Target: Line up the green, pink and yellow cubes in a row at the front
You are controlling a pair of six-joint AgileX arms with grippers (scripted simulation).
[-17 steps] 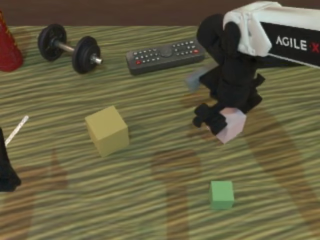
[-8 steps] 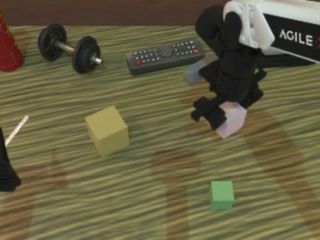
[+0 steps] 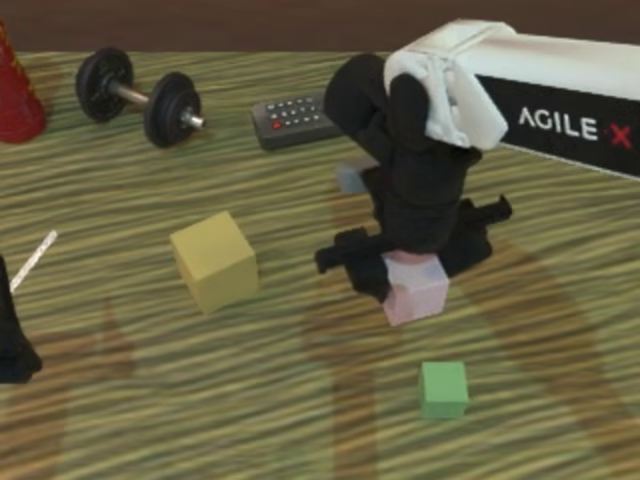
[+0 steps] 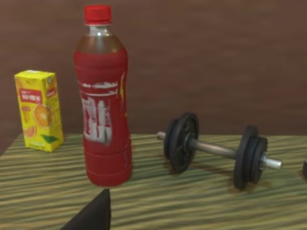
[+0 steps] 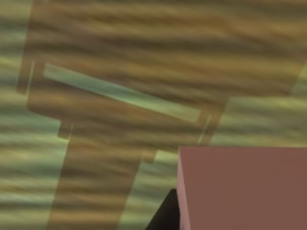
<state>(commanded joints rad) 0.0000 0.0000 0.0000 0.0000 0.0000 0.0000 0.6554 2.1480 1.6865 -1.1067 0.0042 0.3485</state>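
Striped green-and-tan matting covers the table (image 3: 150, 420), with a dark brown wall running along the far edge. Going from the left: the left gripper (image 3: 12, 345) sits parked at the 9 o'clock edge, and I cannot tell how its fingers stand. A red bottle (image 3: 15, 95) stands in the 10 o'clock corner; the left wrist view also catches a yellow juice carton (image 4: 38, 110) beside the bottle. A thin white stick (image 3: 33, 259) lies just above the parked gripper. A black dumbbell (image 3: 140, 95) rests along the far edge toward 11 o'clock.

Next comes the yellow cube (image 3: 213, 260), sitting alone left of centre, with bare matting on every side. Open room stretches across the whole near edge from 8 o'clock to 5 o'clock, broken only by the green cube and arm shadows.

At 12 o'clock a dark remote control (image 3: 290, 120) lies by the far edge, partly hidden under the right arm. A small grey-blue part of the arm peeks out just below it.

Right of centre, the right gripper (image 3: 405, 275) points down and pinches the pink cube (image 3: 415, 292) between its fingers. In the right wrist view the cube's face fills the lower right corner, beside the gripper's shadow on the matting. I cannot tell whether it touches the table.

At 5 o'clock from that cube, near the front edge, the green cube (image 3: 443, 389) sits apart from it. Matting to the right of both is free.
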